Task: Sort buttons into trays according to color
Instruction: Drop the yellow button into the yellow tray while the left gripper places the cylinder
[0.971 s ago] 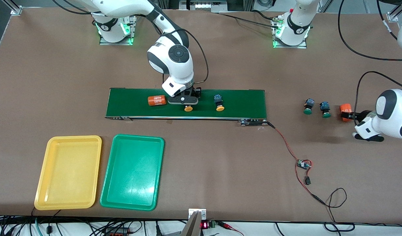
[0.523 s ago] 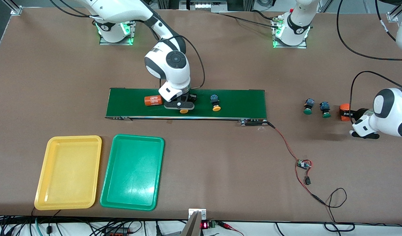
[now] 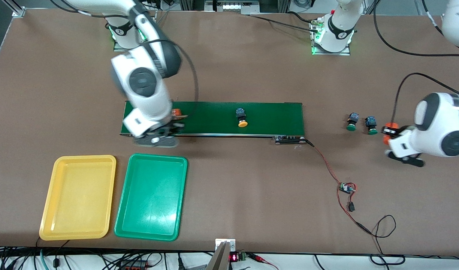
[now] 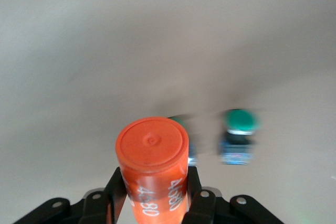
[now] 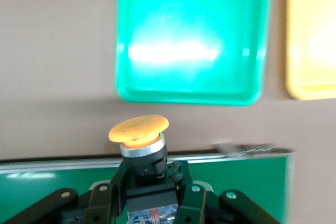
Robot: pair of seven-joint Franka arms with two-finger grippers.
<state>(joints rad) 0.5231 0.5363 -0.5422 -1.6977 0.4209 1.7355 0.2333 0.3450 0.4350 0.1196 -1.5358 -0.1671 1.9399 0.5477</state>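
Observation:
My right gripper [image 3: 157, 139] [image 5: 147, 170] is shut on a yellow-capped button [image 5: 139, 129] and hangs over the conveyor's edge at the right arm's end. The green tray [image 3: 151, 197] [image 5: 189, 40] and the yellow tray [image 3: 79, 197] [image 5: 312, 40] lie side by side, nearer the front camera. Another yellow-capped button [image 3: 241, 117] sits on the belt. Two green-capped buttons [image 3: 351, 122] [image 3: 371, 126] stand on the table toward the left arm's end; one shows plainly [image 4: 239, 136] in the left wrist view. Beside them my left gripper [image 3: 387, 133] [image 4: 152, 184] is shut on an orange cylinder [image 4: 152, 169].
The long dark-green conveyor belt [image 3: 270, 116] crosses the middle of the table. A second orange cylinder [image 3: 177, 112] lies on it, half hidden by the right arm. A red-and-black wire with a small circuit board [image 3: 346, 188] runs from the belt's end toward the front camera.
My right gripper took a yellow button off the belt and swung toward the trays. The left gripper shut on the orange cylinder and raised it. The other yellow button drifted along the belt.

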